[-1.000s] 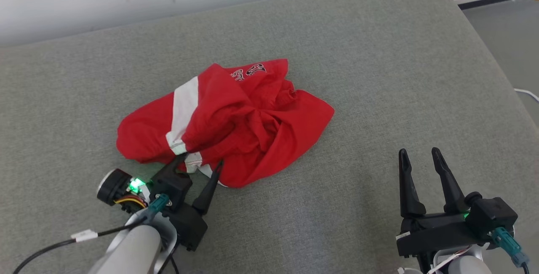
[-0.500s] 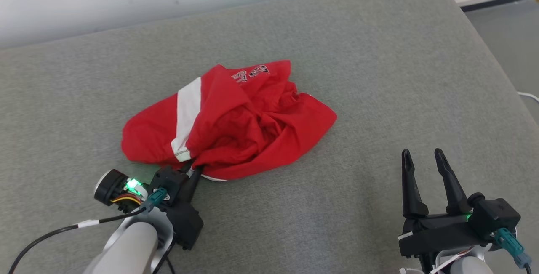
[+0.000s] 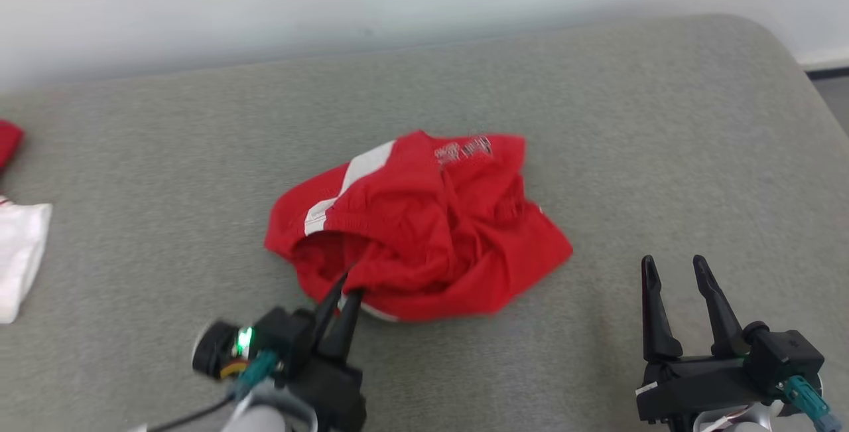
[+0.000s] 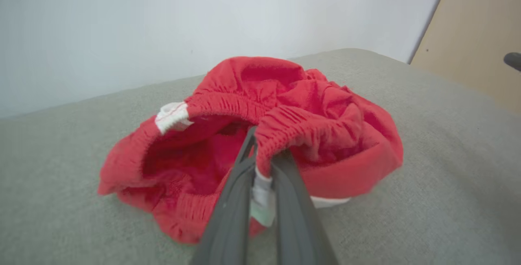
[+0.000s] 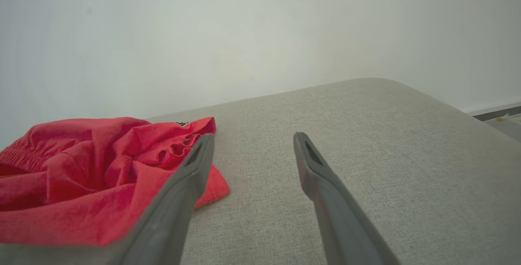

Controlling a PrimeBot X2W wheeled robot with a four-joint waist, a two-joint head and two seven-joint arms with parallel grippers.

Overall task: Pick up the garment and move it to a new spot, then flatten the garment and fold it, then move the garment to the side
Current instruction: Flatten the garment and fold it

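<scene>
red garment [image 3: 424,226]: 1 | grippers: 2, left gripper [image 3: 350,286] and right gripper [image 3: 672,261] | dark fingers [image 3: 713,299] on each: 2 | grey padded surface [image 3: 663,120]: 1 | white cloth [image 3: 20,256]: 1 | red item [image 3: 8,140] at the left edge: 1, possibly another garment, cut off by the frame

small print on red garment [image 3: 424,233], too blurred to read
</scene>
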